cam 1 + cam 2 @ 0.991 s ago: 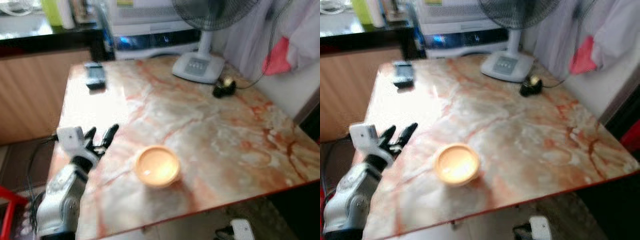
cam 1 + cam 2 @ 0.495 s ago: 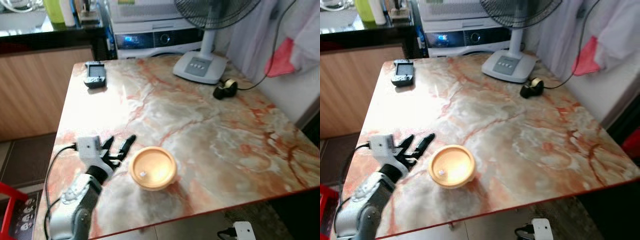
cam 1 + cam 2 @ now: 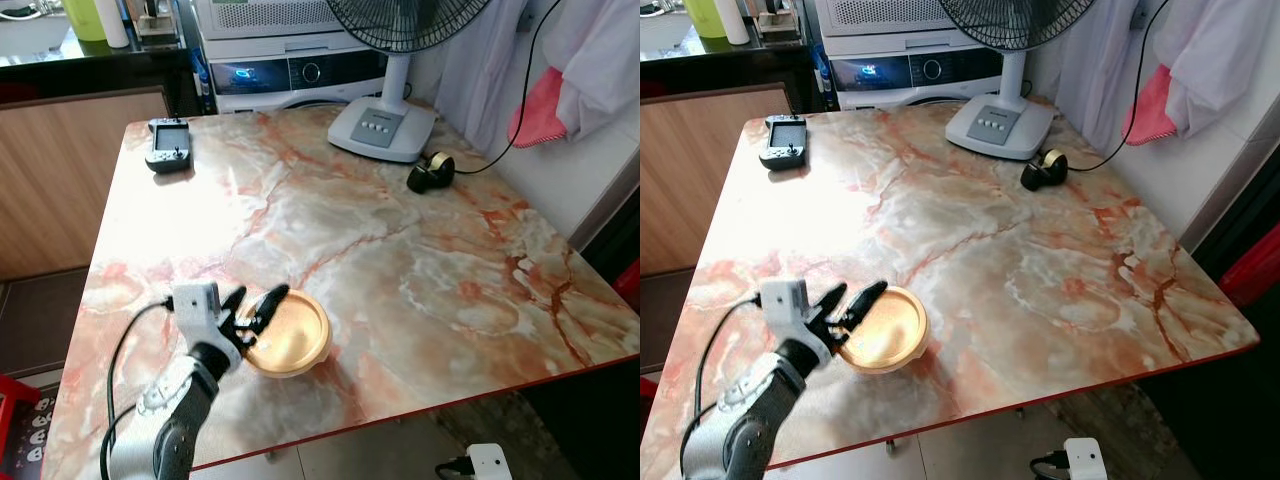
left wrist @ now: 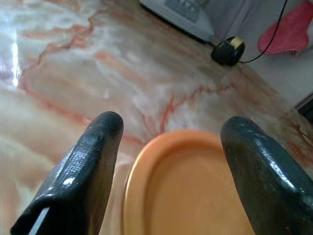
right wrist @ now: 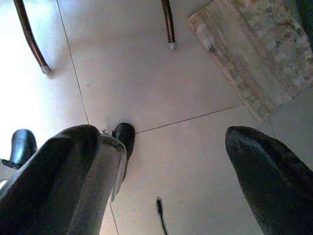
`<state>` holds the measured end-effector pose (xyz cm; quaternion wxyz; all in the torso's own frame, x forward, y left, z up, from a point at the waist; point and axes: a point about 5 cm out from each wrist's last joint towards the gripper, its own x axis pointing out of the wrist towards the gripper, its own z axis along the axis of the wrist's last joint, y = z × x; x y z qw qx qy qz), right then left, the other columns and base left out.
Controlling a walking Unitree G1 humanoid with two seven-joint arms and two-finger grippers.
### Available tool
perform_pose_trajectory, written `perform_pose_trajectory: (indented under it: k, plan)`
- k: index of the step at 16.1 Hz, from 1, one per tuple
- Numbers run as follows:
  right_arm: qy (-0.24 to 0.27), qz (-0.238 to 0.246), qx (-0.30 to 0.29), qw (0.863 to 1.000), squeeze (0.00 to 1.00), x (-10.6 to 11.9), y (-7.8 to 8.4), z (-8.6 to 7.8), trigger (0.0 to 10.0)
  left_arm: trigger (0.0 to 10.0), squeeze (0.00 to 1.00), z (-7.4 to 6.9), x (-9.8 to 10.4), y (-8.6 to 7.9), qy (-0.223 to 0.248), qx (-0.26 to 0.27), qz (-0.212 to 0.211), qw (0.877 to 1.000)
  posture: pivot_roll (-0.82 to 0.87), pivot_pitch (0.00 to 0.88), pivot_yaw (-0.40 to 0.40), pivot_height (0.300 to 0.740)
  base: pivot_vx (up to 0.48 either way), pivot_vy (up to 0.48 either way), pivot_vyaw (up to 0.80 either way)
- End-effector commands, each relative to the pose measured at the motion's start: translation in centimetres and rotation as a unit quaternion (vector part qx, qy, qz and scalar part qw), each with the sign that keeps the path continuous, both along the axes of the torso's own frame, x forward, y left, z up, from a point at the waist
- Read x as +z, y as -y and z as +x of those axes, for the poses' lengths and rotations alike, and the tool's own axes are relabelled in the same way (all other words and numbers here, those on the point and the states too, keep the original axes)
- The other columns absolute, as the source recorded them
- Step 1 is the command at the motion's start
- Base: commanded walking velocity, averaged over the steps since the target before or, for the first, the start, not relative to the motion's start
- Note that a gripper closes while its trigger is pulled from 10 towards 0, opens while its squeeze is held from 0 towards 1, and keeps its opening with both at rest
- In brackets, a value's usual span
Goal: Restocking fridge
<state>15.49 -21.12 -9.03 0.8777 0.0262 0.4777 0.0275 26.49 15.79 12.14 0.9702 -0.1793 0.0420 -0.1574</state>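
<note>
Left gripper [image 3: 256, 305] has advanced to the orange bowl [image 3: 290, 335] near the table [image 3: 420, 250] front edge, jaws spread; straddle the rim, then clamp

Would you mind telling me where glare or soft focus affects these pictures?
Left eye view: sharp, with a bright window glare on the table near the remote. Left wrist view: the bowl and the left tool's fingers are soft, and glare streaks the marble. Right wrist view: the floor is in focus, washed out at one side.
</note>
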Motion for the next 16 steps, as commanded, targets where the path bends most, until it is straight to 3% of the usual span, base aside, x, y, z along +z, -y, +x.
perform_pose_trajectory:
  k: [1,6,15,16]
  plan:
    - [-0.004,0.0,-0.002,1.0,0.0,-0.1,0.0,-0.3,10.0,10.0,0.0,-0.2,-0.1,0.1,-0.008,0.004,-0.013,1.0,0.12,0.074,-0.046,0.74,0.0,0.0,0.0]
    - [-0.002,0.002,-0.008,1.0,0.0,-0.2,-0.2,-0.3,10.0,10.0,0.0,-0.9,-1.0,-0.1,-0.027,0.007,-0.022,0.999,0.11,0.07,-0.032,0.74,0.0,0.0,0.0]
    - [0.001,-0.001,-0.009,1.0,0.0,0.0,-0.2,0.0,10.0,10.0,0.0,1.3,-3.0,-1.1,-0.047,0.021,-0.123,0.991,0.08,0.06,-0.032,0.74,0.0,0.0,0.0]
    - [0.001,-0.002,-0.009,1.0,0.0,0.0,-0.2,0.1,10.0,4.3,0.0,1.5,-3.1,-1.0,-0.047,0.016,-0.123,0.991,0.08,0.059,-0.035,0.74,0.0,0.0,0.0]
